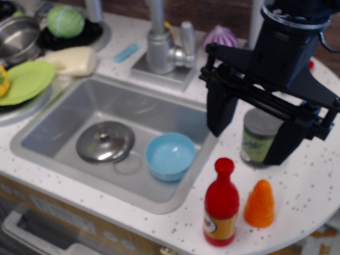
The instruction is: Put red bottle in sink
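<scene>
I am in the approach step: my claw hangs spread wide and empty above the counter's right end. The red bottle stands upright at the front edge, just right of the sink. Next I must drop lower and straddle it.

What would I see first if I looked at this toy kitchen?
A big black robot tool hangs with its fingers spread, above the counter on the right. Below it, by the front edge, the red bottle stands next to an orange carrot. In the grey sink are a blue bowl and a shiny lid.
</scene>
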Controlling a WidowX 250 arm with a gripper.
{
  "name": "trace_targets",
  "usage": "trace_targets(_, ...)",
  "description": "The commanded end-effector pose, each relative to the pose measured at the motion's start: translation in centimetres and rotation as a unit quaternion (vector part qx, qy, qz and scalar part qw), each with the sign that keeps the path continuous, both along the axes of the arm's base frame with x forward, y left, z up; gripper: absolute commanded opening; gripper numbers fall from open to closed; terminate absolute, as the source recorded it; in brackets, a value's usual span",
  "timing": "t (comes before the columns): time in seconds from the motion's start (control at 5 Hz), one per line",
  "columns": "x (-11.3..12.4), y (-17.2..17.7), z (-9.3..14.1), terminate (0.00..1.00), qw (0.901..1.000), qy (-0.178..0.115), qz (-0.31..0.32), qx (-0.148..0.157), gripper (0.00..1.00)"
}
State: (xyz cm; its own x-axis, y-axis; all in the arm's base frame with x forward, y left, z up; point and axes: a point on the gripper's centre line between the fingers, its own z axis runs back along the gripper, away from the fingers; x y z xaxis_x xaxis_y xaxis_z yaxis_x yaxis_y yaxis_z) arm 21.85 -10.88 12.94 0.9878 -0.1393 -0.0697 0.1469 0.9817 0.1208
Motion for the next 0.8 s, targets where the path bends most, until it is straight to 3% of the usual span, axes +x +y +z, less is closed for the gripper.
trace_targets(0.0, 0.0, 0.5, -1.5, 0.0, 0.9976, -0.064, 0.001, -0.025, 1.0)
trace_targets(0.4, -0.1, 1.4, -3.6, 0.0, 0.9952, -0.086, -0.005, -0.045, 1.0)
trace_targets(0.6, -0.2, 1.6, -3.9, 0.0, 0.994, -0.087, -0.001, -0.066, 0.0)
